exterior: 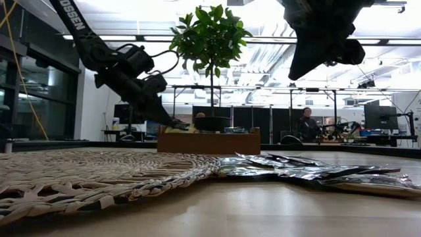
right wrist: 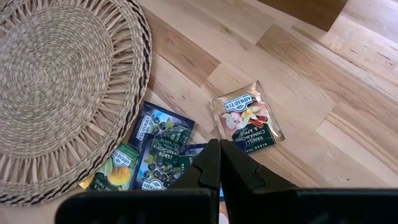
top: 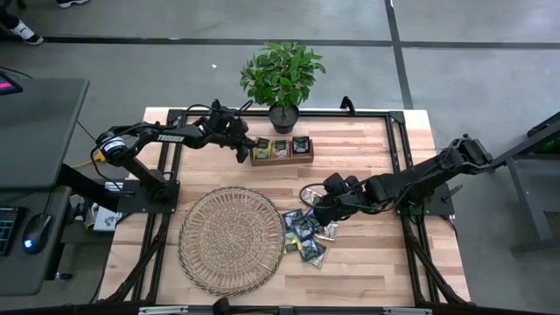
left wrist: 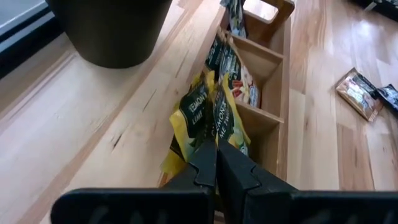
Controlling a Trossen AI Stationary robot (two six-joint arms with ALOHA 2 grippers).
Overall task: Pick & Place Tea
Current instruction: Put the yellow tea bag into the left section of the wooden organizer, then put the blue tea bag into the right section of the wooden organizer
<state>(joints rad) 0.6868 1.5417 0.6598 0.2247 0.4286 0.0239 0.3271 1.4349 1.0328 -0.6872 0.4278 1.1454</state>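
The tea is small flat sachets. A pile of navy, yellow-green and pale ones [top: 306, 234] lies flat on the table by the round wicker mat's [top: 229, 238] right rim; the right wrist view shows them [right wrist: 163, 134]. More sachets stand in the brown three-compartment tray [top: 282, 150]. My left gripper [top: 246, 150] is at the tray's left end, shut on a yellow-green sachet [left wrist: 221, 109]. My right gripper [top: 317, 213] hangs shut above the pile, well clear of the table in the low view [exterior: 294, 74]. My left gripper pinches a yellow-green sachet between its two fingers by the edge nearest them [left wrist: 217, 127]. The fingers come slanting down from the table's left side. The sachet stands on edge at the tray's left end compartment, beside another yellow-green one [left wrist: 193, 115]; its lower end is hidden.
A potted plant [top: 282, 79] stands just behind the tray, its dark pot [left wrist: 112, 31] close to my left gripper. The wicker mat [right wrist: 56, 81] fills the table's middle front. Bare wood lies right of the pile. A person sits far back in the room [exterior: 306, 125].
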